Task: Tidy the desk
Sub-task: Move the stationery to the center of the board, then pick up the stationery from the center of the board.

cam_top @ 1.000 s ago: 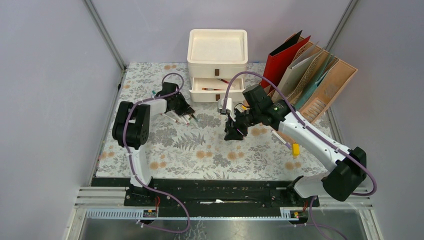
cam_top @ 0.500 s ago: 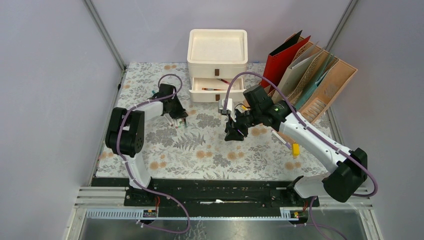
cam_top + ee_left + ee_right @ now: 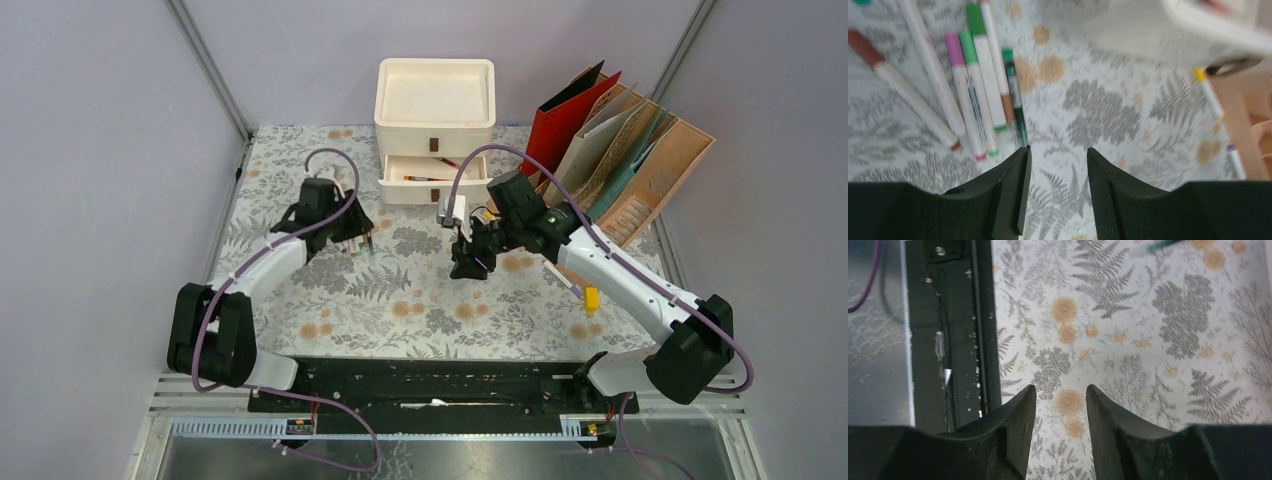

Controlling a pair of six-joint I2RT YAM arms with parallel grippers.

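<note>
The left gripper (image 3: 1058, 149) has parted its jaws beside the cluster of white-barrelled felt markers (image 3: 973, 95) left of the cream two-drawer box (image 3: 435, 130); its arm's black elbow (image 3: 210, 335) has swung far back from that box

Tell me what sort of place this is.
Probably a robot test cell staged as an office: a cream drawer unit, a folder rack and loose markers on the fern-print desk, boxed in by plain panels.
</note>
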